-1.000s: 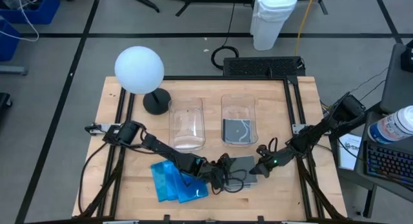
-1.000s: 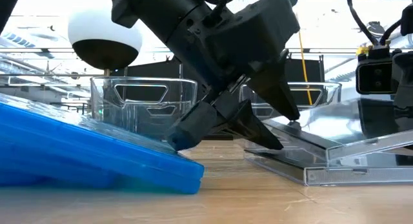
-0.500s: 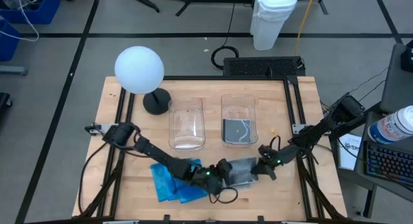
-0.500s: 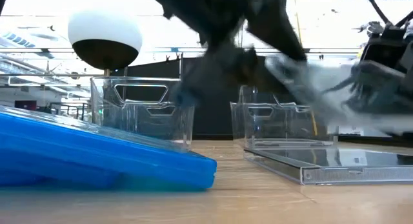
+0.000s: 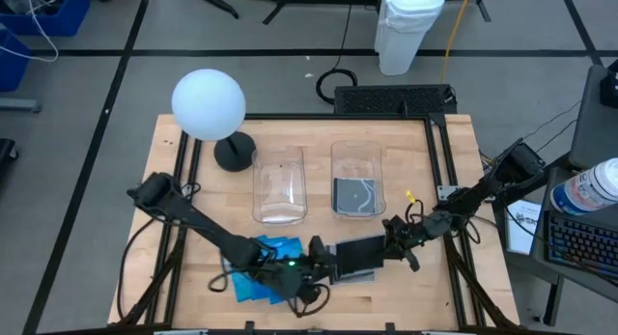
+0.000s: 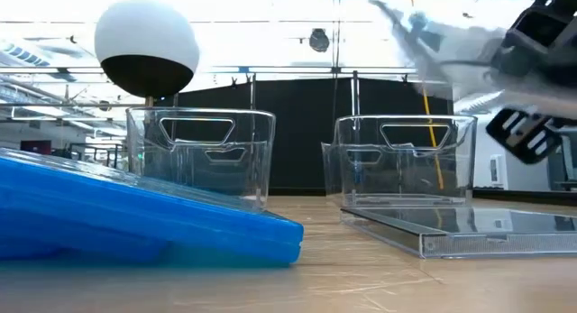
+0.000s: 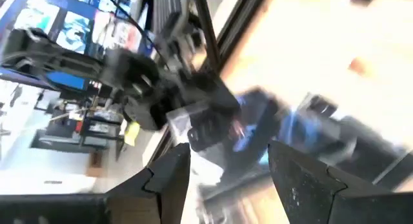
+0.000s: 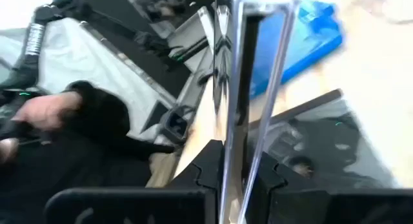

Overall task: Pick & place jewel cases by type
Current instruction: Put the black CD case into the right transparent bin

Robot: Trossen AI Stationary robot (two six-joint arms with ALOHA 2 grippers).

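Note:
My right gripper is shut on a clear jewel case, which shows blurred and high up in the low view. Another clear case lies flat on the table below it. Several blue jewel cases lie stacked near the front edge, the upper one leaning on the lower. My left gripper is open and empty between the blue stack and the clear cases; its own view shows its fingers spread. One clear case with a patterned insert lies in the right bin. My right gripper pinches one edge of the clear case between its two fingers, which reach in from the table's right side. The case shows edge-on between the fingers. It is lifted clear of the table and tilted.
Two clear bins stand side by side at the table's middle, the left one and the right one; both show in the low view. A white globe lamp stands at the far left. Bare wood lies at the near right.
My right gripper has risen with the clear case, whose one edge was tipped up off the stack and which now hangs clear above the table. My left gripper has drawn back from the clear cases toward the near edge and the blue stack, and up.

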